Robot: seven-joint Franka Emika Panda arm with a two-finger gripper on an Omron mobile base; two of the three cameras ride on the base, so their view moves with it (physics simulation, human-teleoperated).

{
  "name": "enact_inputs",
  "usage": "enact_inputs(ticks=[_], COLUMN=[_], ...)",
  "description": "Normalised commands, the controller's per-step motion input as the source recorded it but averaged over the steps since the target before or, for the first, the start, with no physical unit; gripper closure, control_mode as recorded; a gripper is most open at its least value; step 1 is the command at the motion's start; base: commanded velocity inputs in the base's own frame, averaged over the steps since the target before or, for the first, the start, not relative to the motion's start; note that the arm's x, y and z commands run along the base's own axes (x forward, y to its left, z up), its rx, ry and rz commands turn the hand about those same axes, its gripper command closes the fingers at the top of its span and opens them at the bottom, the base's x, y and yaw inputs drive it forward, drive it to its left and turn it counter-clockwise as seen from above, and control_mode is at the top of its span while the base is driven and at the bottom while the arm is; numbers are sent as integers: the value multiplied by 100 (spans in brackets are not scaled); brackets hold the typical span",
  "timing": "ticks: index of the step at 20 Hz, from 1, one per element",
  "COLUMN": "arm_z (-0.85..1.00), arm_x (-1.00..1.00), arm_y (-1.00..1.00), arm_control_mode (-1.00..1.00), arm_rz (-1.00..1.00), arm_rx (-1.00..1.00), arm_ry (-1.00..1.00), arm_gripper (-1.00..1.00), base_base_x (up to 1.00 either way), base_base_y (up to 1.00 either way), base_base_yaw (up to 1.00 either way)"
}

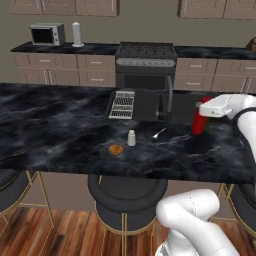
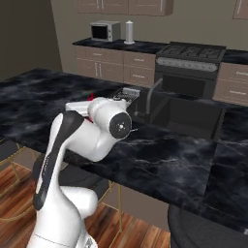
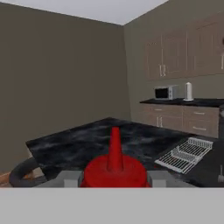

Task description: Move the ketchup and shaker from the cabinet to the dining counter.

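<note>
Red ketchup point(image 1: 199, 123) clenched in your pincer point(image 3: 114, 178), well above the black marble table point(image 1: 55, 125), 3 o'clock of the shaker point(image 1: 131, 138) | shaker already on table | step: carrying ketchup | next: lower it onto the table, then release and lift clear.

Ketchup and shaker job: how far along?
Done: the small pale cylindrical shaker stands on the black marble dining counter. In hand: the hand is shut on the slender red ketchup bottle, well above the counter. Left: lower it onto the counter, then release it.
</note>
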Motion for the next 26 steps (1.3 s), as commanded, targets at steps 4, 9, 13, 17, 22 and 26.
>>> enact_inputs(ticks=[4,9,13,17,22,26], arm_z=[-70,-59,-51,-46,-51,-46], arm_x=[80,32,0,7,58,85], arm_y=[0,0,-3,0,0,3], arm_control_mode=[-100,-100,-100,-100,-100,-100], arm_rz=[36,29,19,5,0,0], arm_rx=[0,0,0,0,0,-7], arm_ry=[0,-4,-17,-20,-16,-5], arm_gripper=[100,100,100,100,100,100], base_base_x=[0,0,0,0,0,0], base_base_y=[0,0,0,0,0,0], base_base_yaw=[0,0,0,0,0,0])
